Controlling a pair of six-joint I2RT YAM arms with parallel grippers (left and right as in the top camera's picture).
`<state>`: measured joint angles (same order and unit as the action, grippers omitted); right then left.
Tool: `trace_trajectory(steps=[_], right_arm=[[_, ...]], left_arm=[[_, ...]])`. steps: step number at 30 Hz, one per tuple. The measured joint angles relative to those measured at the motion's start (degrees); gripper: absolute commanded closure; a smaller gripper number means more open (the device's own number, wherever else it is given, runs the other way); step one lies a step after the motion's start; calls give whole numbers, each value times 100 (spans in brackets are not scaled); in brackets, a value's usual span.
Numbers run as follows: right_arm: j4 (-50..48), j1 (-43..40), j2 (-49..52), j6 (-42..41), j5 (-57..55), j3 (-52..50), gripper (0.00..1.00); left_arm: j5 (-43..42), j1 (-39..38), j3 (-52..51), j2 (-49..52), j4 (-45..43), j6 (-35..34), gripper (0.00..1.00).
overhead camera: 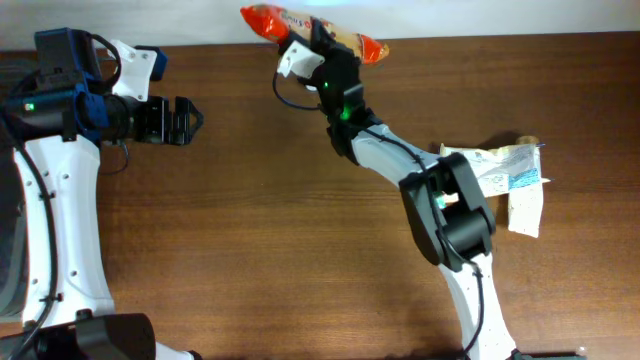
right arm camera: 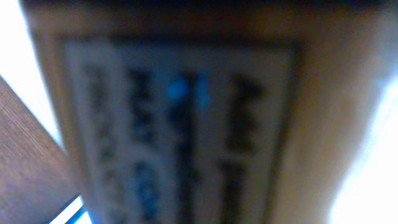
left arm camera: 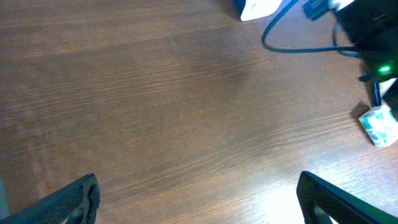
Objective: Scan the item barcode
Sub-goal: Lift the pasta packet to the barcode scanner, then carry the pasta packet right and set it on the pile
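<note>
Now, near side: two white arms rise from the near edge of the wooden table (overhead camera: 250, 250), one at the left and one right of the middle.
White packets (overhead camera: 505, 170): lying flat on the wood at the right, blue print on them, just beside the right arm's elbow. The left wrist view catches the white packets (left arm camera: 379, 124) at its right edge.
Left gripper (overhead camera: 197, 120): hovers over the left part of the table and points toward the middle. Its jaws are spread as wide as they go, with nothing between them. Its black fingers (left arm camera: 68, 199) frame plain wood in its own camera.
Right gripper (overhead camera: 322, 42): stretched out to the far edge of the table, jaws drawn close on the middle of the snack packet.
Snack packet (overhead camera: 262, 20): orange, held crosswise at the far edge. Both ends stick out past the gripper, and the packet lies partly beyond the table against the white background.
Printed panel (right arm camera: 180, 124): fills the right wrist view, very close to the lens. It shows dark lettering on a pale field inside a brown border, too blurred to read.
</note>
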<state>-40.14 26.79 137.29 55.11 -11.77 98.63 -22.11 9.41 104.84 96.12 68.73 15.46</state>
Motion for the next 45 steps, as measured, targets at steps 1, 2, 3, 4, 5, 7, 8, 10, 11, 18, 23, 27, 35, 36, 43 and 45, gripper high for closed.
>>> trace_trajectory(steps=[1,2,3,4,5,7,8,10,11,18,23,27,35,36,43,45], right_arm=[[-28,0,142,271,72,57,96],[-28,0,286,498,96,125,96],[-28,-2,442,632,127,240,96],[-20,-2,579,719,138,363,96],[-13,-2,695,809,164,518,96],[-11,-2,723,863,251,688,96],[-11,-11,723,896,306,844,96],[-15,-26,723,935,393,929,96],[0,-35,723,933,433,929,96],[870,-166,778,949,728,1587,96],[1156,-190,787,1003,835,1738,96],[1283,-190,863,1047,846,1738,96],[1537,-190,868,1069,846,1753,96],[1923,-190,826,1064,828,1757,96],[7252,-201,-2044,-2004,306,1784,96],[8594,-234,-2739,-3383,337,1958,96]], left_arm=[[-2,0,0,0,4,0,1],[0,0,0,0,0,0,1],[0,0,0,0,-2,0,1],[0,0,0,0,0,2,1],[-2,0,0,0,2,0,1],[0,0,0,0,2,0,1],[-2,0,0,0,2,2,1],[-2,0,0,0,4,0,1],[-2,0,0,0,4,0,1],[-2,0,0,0,2,0,1],[-2,0,0,0,4,0,1],[-2,0,0,0,2,0,1],[0,0,0,0,2,0,1],[0,0,0,0,2,0,1],[0,0,0,0,-7,0,1],[-2,0,0,0,9,0,1]])
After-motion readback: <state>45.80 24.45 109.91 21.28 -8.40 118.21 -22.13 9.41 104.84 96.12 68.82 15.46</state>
